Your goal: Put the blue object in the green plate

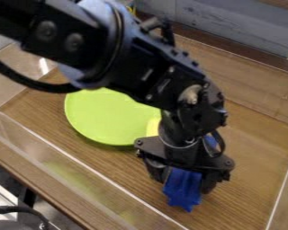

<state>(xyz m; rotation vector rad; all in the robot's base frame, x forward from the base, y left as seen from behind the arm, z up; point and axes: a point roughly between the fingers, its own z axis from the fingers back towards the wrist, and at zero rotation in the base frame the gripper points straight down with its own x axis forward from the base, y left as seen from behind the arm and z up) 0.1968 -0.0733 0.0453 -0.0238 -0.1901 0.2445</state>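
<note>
The wooden table [248,99] fills most of the view. My black arm [98,49] comes in from about ten o'clock and bends down toward the lower middle. The green plate [101,112] lies flat on the table, at about ten o'clock from my gripper [184,182], and my arm covers its right edge. My gripper points almost straight down with its fingers spread wide, one on each side of the blue object [183,192]. The blue object is on the table, outside the plate, at about five o'clock from it.
</note>
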